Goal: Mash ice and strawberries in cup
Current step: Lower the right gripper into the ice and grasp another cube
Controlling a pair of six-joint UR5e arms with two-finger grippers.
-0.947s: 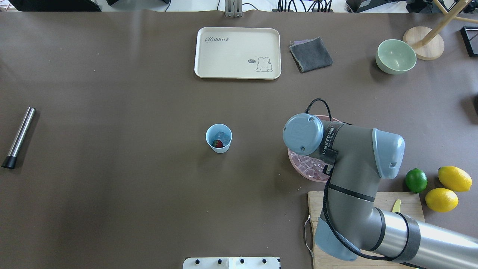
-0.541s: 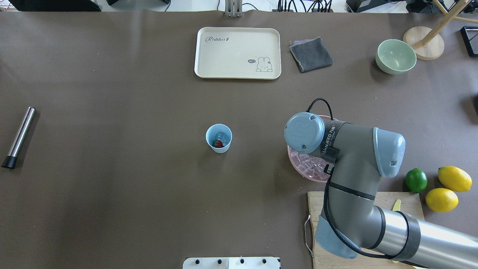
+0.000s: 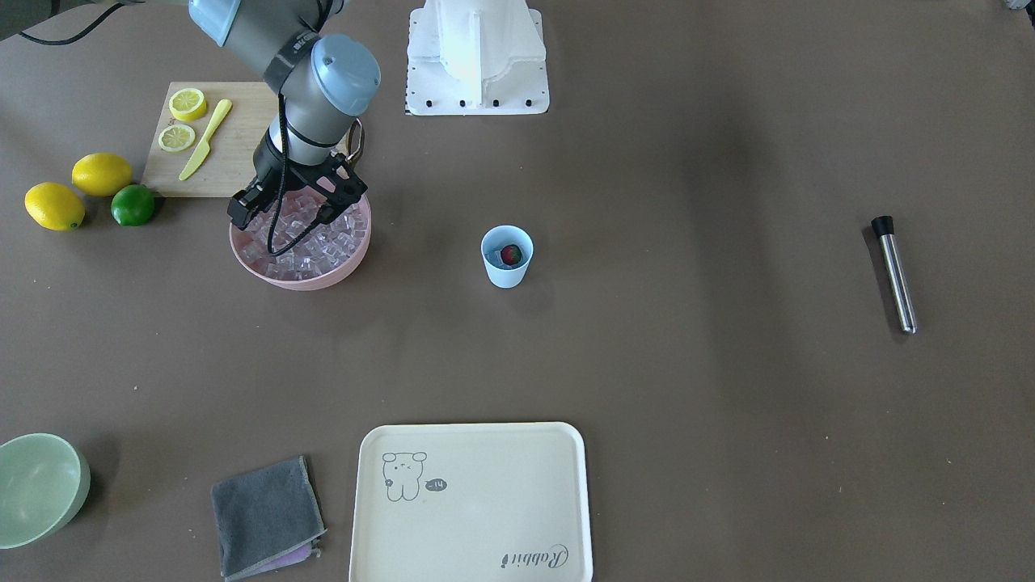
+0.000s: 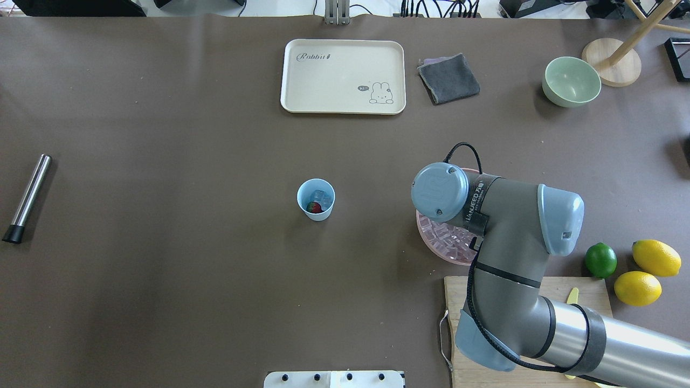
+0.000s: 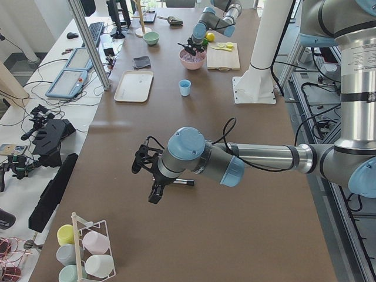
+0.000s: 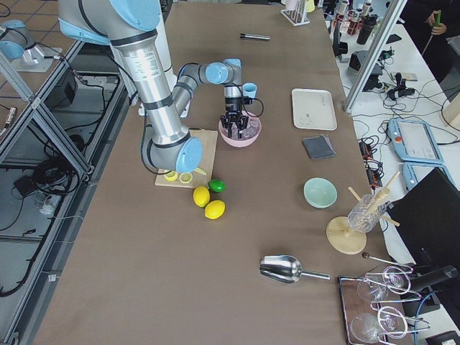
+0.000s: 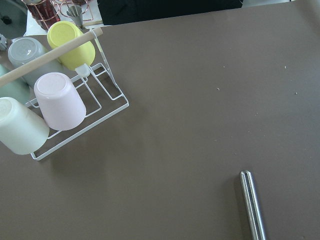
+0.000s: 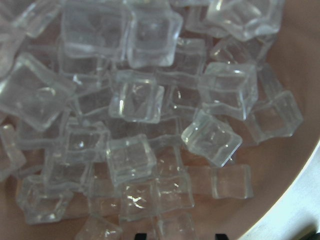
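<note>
The pale blue cup (image 4: 316,200) stands upright mid-table, also in the front view (image 3: 507,257). Inside it lie a red strawberry (image 4: 314,207) and a clear ice cube (image 4: 321,192). Many ice cubes (image 8: 135,100) fill the pink bowl (image 3: 301,277). My right gripper (image 3: 289,220) hangs open just above that ice, holding nothing; in the overhead view the wrist hides it. My left gripper (image 5: 145,179) hovers above the table's left end, near a steel rod (image 7: 252,206); I cannot tell whether it is open or shut.
The steel rod with a black tip (image 4: 28,198) lies at the far left. A cream tray (image 4: 343,76), a grey cloth (image 4: 448,78) and a green bowl (image 4: 571,81) sit at the back. A cutting board (image 3: 218,149), two lemons and a lime (image 4: 600,260) are near the pink bowl.
My right wrist has shifted slightly to the right over the pink bowl. The cup, the strawberry and the rod have not moved.
</note>
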